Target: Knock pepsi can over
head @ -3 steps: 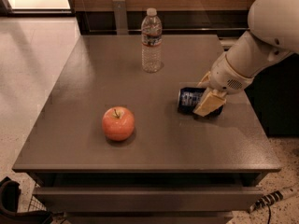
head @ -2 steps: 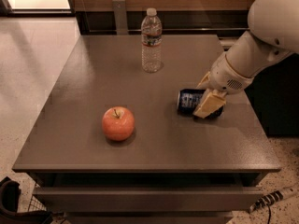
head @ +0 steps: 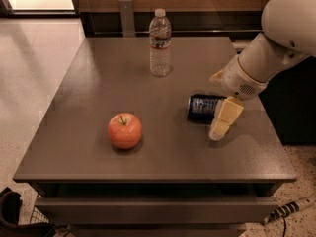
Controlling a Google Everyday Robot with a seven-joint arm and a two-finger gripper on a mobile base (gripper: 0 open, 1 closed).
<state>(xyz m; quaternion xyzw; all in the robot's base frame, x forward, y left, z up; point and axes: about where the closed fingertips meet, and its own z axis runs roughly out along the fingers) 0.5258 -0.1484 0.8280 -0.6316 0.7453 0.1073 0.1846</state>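
Camera view — pepsi can (head: 200, 106) on its side, label unreadable — pincer (head: 216, 105) spread beside it.

Can (head: 201, 106) dark blue, white markings. Claw (head: 222, 114) cream-yellow, at can's right end, on white arm (head: 276, 38). Apple (head: 124, 130) red-orange, yellowish patches, dark stem. Bottle (head: 160, 43) clear, white cap, pale label with reddish band. Table (head: 98, 83) plain grey-brown. Floor (head: 34, 58) beige, speckled lower right.
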